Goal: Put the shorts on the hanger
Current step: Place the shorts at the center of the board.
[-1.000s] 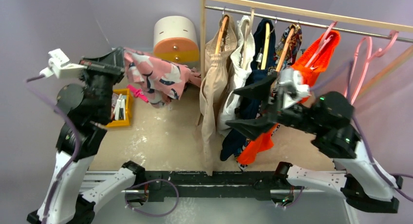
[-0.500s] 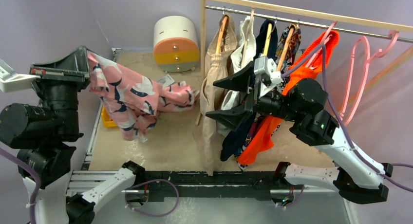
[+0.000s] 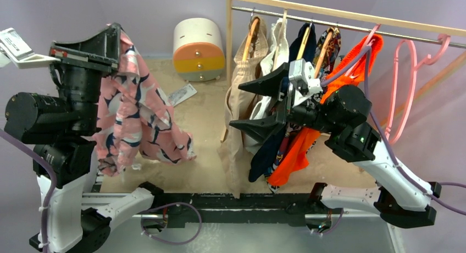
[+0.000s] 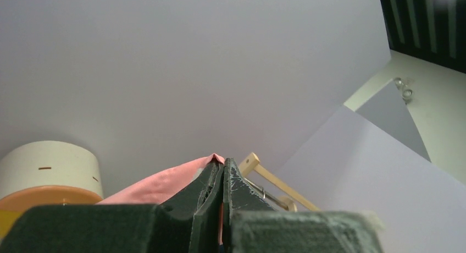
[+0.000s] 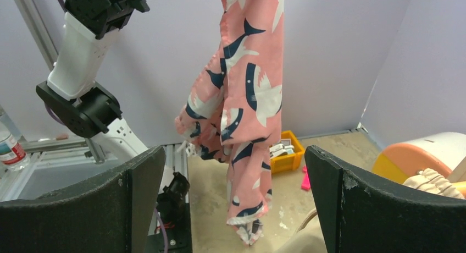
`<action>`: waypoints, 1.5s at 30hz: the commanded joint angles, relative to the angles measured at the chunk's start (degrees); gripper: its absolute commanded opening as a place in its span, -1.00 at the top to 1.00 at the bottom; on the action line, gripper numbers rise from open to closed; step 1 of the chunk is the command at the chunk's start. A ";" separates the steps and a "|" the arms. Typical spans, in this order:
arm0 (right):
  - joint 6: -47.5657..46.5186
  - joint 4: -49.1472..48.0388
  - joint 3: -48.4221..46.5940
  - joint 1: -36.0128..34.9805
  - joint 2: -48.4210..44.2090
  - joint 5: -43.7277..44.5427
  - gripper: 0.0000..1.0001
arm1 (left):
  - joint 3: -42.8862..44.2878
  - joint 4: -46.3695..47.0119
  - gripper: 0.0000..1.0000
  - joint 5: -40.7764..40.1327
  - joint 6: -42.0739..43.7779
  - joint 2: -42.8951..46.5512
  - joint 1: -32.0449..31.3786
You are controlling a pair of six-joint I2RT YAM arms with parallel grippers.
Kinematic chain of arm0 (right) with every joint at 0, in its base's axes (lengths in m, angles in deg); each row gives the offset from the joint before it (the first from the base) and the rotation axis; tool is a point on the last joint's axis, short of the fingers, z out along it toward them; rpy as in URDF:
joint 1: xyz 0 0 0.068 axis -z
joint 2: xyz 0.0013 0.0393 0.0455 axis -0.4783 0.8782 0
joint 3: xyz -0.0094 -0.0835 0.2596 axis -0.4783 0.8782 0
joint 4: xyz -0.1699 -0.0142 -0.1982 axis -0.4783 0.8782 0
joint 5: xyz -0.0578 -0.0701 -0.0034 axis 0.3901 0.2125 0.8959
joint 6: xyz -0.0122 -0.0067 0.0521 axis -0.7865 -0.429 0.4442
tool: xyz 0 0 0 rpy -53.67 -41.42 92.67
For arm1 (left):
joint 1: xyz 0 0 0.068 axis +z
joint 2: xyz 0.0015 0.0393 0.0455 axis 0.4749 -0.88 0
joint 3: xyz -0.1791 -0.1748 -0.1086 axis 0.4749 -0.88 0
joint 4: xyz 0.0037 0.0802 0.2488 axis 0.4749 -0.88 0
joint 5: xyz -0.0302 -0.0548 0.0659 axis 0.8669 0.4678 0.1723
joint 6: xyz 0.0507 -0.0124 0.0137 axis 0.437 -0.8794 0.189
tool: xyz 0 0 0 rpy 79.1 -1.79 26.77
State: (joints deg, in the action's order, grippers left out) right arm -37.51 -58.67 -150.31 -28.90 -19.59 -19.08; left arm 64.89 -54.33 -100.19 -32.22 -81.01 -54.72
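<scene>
Two pairs of fingers, one loaded and one not. At the left fingers [image 4: 221, 168], tips pressed together on a pink fold of the shorts [image 3: 137, 121], raised high above the left side of the bench [image 3: 203, 148]. Below that grip, a long loose drape of pink fabric with navy and white print, lowest hem near the bench's near left edge; cannot tell whether touching it. At the right fingers [image 3: 236, 105], a wide spread with nothing between, pointed left toward the hanging fabric and well apart from it. From the right wrist, the drape framed in that gap, with a yellow bin [image 5: 286, 154] and a small pink item [image 5: 305, 181] on the bench behind.

Directly behind the right fingers and their arm, a crowded rail [image 3: 346, 25] under a wooden frame: beige garment [image 3: 239, 99], white garment [image 3: 275, 49] and navy garment [image 3: 266, 154] among tan wooden hangers [image 3: 250, 38], then a dark patterned piece [image 3: 332, 47] and a bright orange garment [image 3: 294, 157]. Right arm stretched across the front of that row.

Farther right, past the orange garment, the hanger [image 3: 394, 88]: pink, hooked on the rail near its far end, well apart from the shorts, with the row of clothes and the right arm in between.

At the back of the bench, a round cream-and-orange container [image 3: 199, 49] near the frame's post, and a small card [image 3: 181, 93] lying flat just in front of it
</scene>
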 commanded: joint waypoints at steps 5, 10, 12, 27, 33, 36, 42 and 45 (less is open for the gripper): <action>0.81 -4.57 5.11 -0.10 -0.62 0.75 -0.98 | -14.63 2.98 1.00 8.95 -1.83 4.65 0.09; 0.31 -2.25 8.63 -0.11 -1.04 7.58 -0.98 | -30.67 2.66 1.00 7.55 -2.67 9.48 0.09; 0.27 0.02 8.31 -0.16 0.02 11.79 -0.98 | -35.19 1.56 1.00 7.25 -2.56 10.42 0.09; -0.80 1.10 6.85 -3.47 3.63 25.77 -0.98 | -54.41 1.97 1.00 4.96 -3.56 12.96 0.09; -2.06 1.28 7.36 -3.44 -1.96 13.15 -0.98 | -53.97 0.61 0.70 6.29 0.58 12.18 0.09; -2.63 5.28 5.26 -3.44 -2.42 10.02 -0.98 | -52.87 0.90 0.08 7.53 2.49 11.87 0.05; -3.90 12.33 1.48 -3.50 -2.89 7.45 -0.98 | -47.32 0.30 -0.38 8.62 9.16 10.83 0.09; -4.52 14.25 0.62 -3.44 -3.41 6.82 -0.98 | -44.32 2.24 -0.43 9.32 13.63 10.69 0.09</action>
State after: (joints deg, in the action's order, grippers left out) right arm -40.15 -47.85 -146.86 -32.17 -22.19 -9.13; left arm 14.55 -55.94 -92.30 -26.23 -70.82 -54.72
